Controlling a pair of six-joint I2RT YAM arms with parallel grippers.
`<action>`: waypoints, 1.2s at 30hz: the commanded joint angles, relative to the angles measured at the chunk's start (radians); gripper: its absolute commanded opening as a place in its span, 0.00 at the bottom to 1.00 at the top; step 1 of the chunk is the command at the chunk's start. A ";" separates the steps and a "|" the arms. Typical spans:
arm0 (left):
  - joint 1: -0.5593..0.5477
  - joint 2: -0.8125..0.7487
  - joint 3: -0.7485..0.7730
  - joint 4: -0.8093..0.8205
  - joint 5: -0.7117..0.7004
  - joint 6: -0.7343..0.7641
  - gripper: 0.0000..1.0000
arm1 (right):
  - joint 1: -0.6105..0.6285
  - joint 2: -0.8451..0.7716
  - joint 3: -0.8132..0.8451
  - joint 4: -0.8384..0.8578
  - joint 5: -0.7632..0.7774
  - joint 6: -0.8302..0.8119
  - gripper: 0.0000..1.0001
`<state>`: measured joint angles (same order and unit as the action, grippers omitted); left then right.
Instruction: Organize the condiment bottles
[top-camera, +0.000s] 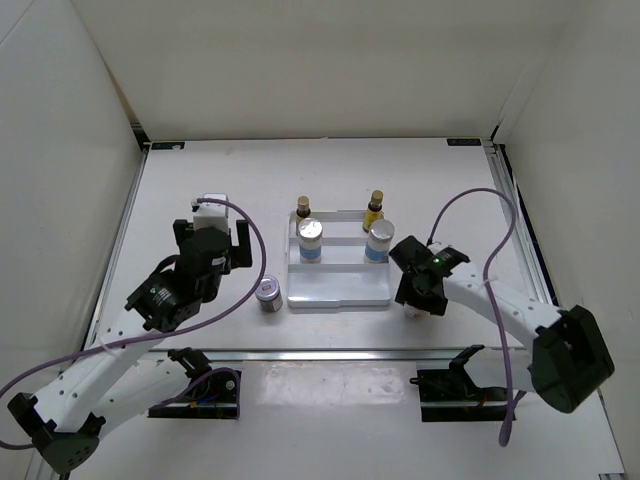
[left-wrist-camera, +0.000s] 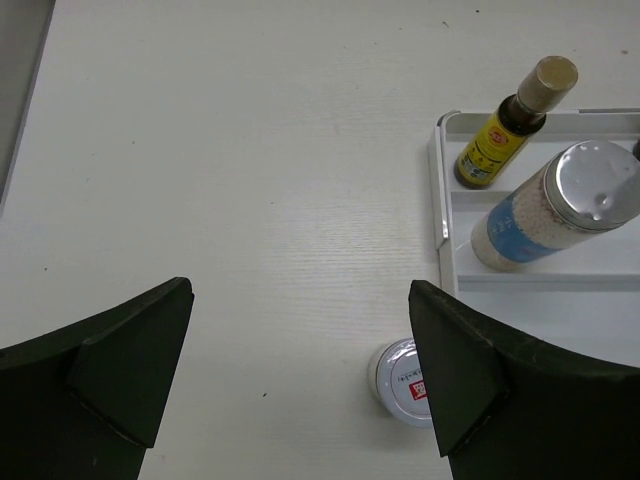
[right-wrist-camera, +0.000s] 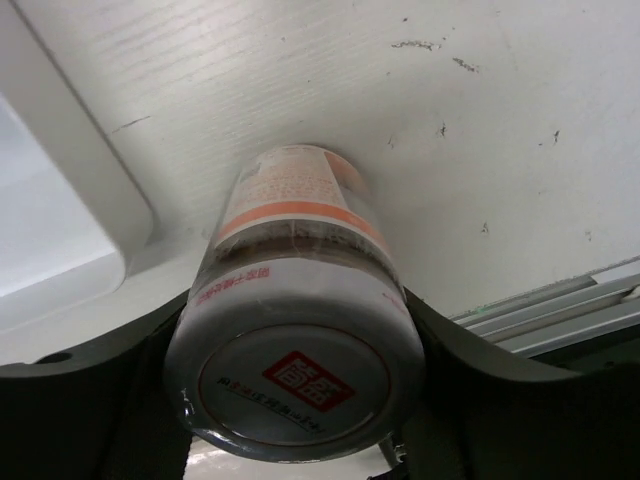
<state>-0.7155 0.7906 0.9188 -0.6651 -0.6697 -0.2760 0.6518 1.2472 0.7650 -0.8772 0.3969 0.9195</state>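
Note:
A white stepped tray (top-camera: 338, 290) holds two amber bottles (top-camera: 302, 207) (top-camera: 374, 208) at the back and two white blue-label bottles (top-camera: 310, 240) (top-camera: 380, 240) in front of them. A short red-white bottle (top-camera: 268, 294) stands on the table just left of the tray; it also shows in the left wrist view (left-wrist-camera: 400, 380). My left gripper (top-camera: 213, 240) (left-wrist-camera: 300, 300) is open and empty, above the table left of the tray. My right gripper (top-camera: 418, 298) (right-wrist-camera: 300, 370) is shut on the second short red-white bottle (right-wrist-camera: 295, 250) by the tray's front right corner (right-wrist-camera: 60, 200).
The left wrist view shows the tray's left rim (left-wrist-camera: 440, 200), one amber bottle (left-wrist-camera: 500, 130) and one blue-label bottle (left-wrist-camera: 560, 205). A metal rail (top-camera: 350, 352) runs along the table's near edge. White walls enclose the table on three sides. Purple cables loop off both arms.

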 joint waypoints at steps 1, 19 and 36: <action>0.004 0.013 0.015 0.001 -0.047 -0.009 1.00 | 0.009 -0.118 0.000 -0.038 0.048 0.068 0.54; 0.004 0.032 0.015 0.001 -0.037 -0.009 1.00 | 0.137 -0.344 0.010 0.156 0.060 -0.061 0.00; 0.004 0.041 0.025 0.001 -0.025 -0.009 1.00 | 0.282 -0.112 0.054 0.368 0.145 -0.084 0.00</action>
<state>-0.7155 0.8299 0.9188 -0.6659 -0.6933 -0.2787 0.9287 1.1168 0.7574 -0.6033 0.4618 0.8268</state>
